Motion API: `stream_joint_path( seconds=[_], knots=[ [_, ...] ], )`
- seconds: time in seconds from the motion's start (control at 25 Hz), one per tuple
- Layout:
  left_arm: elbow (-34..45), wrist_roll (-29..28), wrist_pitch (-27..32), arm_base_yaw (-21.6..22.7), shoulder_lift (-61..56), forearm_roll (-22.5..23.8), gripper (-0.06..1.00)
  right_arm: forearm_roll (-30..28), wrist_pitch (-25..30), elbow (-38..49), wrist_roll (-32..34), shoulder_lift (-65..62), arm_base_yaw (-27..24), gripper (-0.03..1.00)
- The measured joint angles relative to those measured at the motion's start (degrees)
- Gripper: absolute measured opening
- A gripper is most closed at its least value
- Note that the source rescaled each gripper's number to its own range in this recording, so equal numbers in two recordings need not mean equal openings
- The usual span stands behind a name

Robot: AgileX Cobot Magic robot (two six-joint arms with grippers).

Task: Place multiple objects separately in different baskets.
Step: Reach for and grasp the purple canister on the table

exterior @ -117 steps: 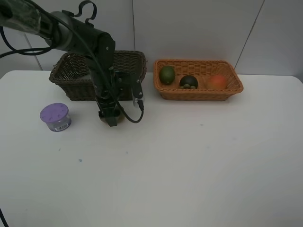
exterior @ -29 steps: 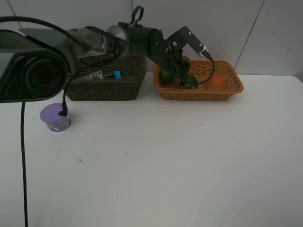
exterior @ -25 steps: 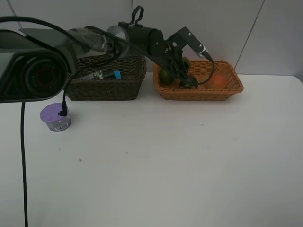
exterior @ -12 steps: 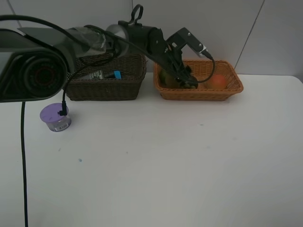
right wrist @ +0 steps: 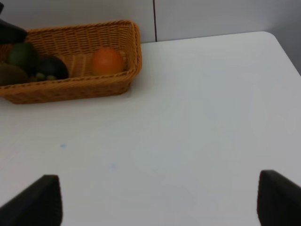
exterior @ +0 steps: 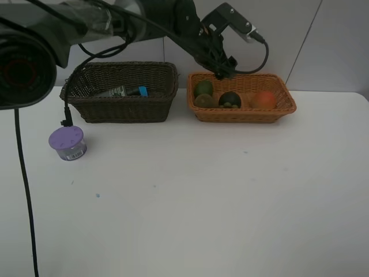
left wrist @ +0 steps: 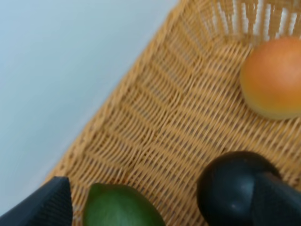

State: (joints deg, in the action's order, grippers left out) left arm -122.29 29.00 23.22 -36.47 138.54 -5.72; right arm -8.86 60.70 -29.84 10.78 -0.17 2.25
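Observation:
My left gripper point(exterior: 222, 68) hangs open and empty just above the back rim of the orange-tan basket point(exterior: 242, 115). In that basket lie a green fruit point(exterior: 203, 88), a brown kiwi point(exterior: 203, 101), a dark mangosteen point(exterior: 230, 100) and an orange-red fruit point(exterior: 264, 99). The left wrist view shows the left gripper point(left wrist: 162, 188) over the green fruit point(left wrist: 122, 209), mangosteen point(left wrist: 233, 188) and orange-red fruit point(left wrist: 273, 77). The dark brown basket point(exterior: 124, 109) holds a pump bottle point(exterior: 115, 91) and a blue eraser point(exterior: 142, 90). My right gripper point(right wrist: 158, 197) is open over bare table.
A purple-lidded jar point(exterior: 67, 142) stands alone on the white table point(exterior: 202, 202), in front of the dark basket's left end. The left arm's cable point(exterior: 23, 190) runs down the left side. A wall stands close behind both baskets.
The left gripper opened inside the orange-tan basket, left the kiwi beside the green fruit, and rose above the rim. The right arm has not moved.

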Motion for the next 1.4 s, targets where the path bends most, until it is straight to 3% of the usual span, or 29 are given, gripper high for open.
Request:
stream_joint_path(
  seconds=[0.16,0.24,0.52,0.68,0.84,1.16,1.4],
  knots=[
    [0.00,-3.90,9.31,0.73,-5.73,0.06,1.00,0.00,0.00,0.00,0.00,0.00,0.00,1.00],
    [0.00,-8.99,20.29,1.47,-10.09,1.21,1.00,0.00,0.00,0.00,0.00,0.00,0.00,1.00],
    [-0.04,-21.21,43.90,1.99,-18.12,10.02,1.00,0.00,0.00,0.00,0.00,0.00,0.00,1.00],
    [1.38,-29.30,45.68,2.30,-21.99,12.12,1.00,0.00,0.00,0.00,0.00,0.00,0.00,1.00],
    [6.70,-32.99,45.68,2.31,-26.53,12.45,1.00,0.00,0.00,0.00,0.00,0.00,0.00,1.00],
    [29.32,-36.68,45.51,3.63,-38.12,12.85,1.00,0.00,0.00,0.00,0.00,0.00,0.00,1.00],
    [44.26,-41.66,45.45,8.37,-47.09,13.68,1.00,0.00,0.00,0.00,0.00,0.00,0.00,1.00]
  ],
)
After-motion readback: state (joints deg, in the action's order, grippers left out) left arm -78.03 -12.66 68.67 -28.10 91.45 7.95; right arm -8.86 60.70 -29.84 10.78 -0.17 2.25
